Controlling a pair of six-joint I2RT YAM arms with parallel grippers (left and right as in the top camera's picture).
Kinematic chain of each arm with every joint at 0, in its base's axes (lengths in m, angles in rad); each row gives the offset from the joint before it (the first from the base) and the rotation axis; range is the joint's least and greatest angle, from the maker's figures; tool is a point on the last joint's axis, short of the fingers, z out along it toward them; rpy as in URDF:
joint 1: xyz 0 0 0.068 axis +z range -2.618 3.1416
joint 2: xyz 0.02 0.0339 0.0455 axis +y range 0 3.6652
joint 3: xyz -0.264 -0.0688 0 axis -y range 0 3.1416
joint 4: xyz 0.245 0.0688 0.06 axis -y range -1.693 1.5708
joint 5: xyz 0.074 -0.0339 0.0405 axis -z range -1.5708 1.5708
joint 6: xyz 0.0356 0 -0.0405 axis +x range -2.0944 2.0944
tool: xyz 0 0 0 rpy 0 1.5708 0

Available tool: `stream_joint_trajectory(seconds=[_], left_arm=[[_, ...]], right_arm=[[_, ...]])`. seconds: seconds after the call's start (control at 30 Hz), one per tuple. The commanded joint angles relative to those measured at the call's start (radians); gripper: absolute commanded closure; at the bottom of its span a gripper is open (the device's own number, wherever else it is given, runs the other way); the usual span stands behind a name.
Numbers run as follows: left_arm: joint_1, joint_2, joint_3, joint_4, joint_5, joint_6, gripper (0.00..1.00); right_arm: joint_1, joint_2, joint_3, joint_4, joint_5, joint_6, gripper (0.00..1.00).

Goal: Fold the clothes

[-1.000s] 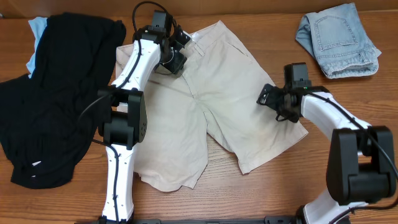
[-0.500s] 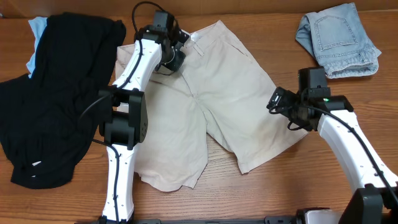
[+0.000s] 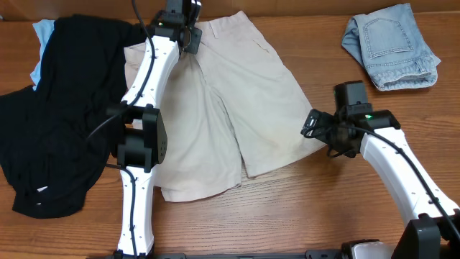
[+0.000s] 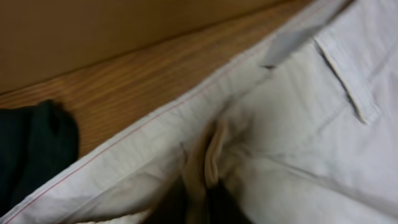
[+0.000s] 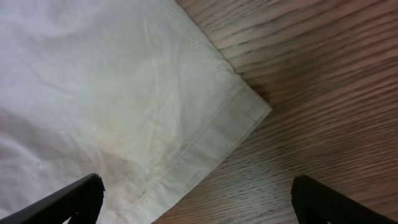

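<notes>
The pale beige shorts lie spread flat on the wooden table, waistband at the far edge, legs toward the front. My left gripper is shut on the waistband; in the left wrist view a fold of beige cloth is pinched between the dark fingers. My right gripper is open and empty, low over the table at the hem corner of the right leg. In the right wrist view that hem corner lies between and ahead of the spread fingers.
A big black garment covers the left side of the table and touches the shorts' left edge; it also shows in the left wrist view. A bit of light-blue cloth peeks from under it. Folded light-blue denim shorts lie at the far right.
My left gripper moved toward the far edge with the waistband, dragging the shorts away from the front. The right leg hem slid back; my right gripper shifted slightly toward the front, still open.
</notes>
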Motion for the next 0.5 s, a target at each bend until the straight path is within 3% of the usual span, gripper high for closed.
stream_joint_trajectory(seconds=[0.0, 0.07, 0.2, 0.27, 0.47], left_arm=[[0.015, -0.004, -0.02, 0.032, -0.092, -0.009, 0.75], [0.019, 0.005, -0.021, 0.024, -0.115, -0.01, 0.63], [0.032, 0.008, -0.021, -0.019, -0.14, -0.01, 0.3], [0.04, 0.008, -0.02, -0.04, -0.145, -0.014, 0.19], [0.048, -0.015, 0.024, -0.176, -0.152, -0.035, 0.07]], right_arm=[[0.032, -0.006, -0.029, 0.011, -0.021, -0.003, 0.0], [0.047, -0.006, -0.05, 0.021, -0.026, -0.001, 0.0], [0.064, -0.006, -0.074, 0.031, -0.034, 0.0, 0.0], [0.065, -0.006, -0.077, 0.031, -0.039, 0.0, 0.0], [0.065, -0.006, -0.134, 0.039, -0.082, 0.0, 0.0]])
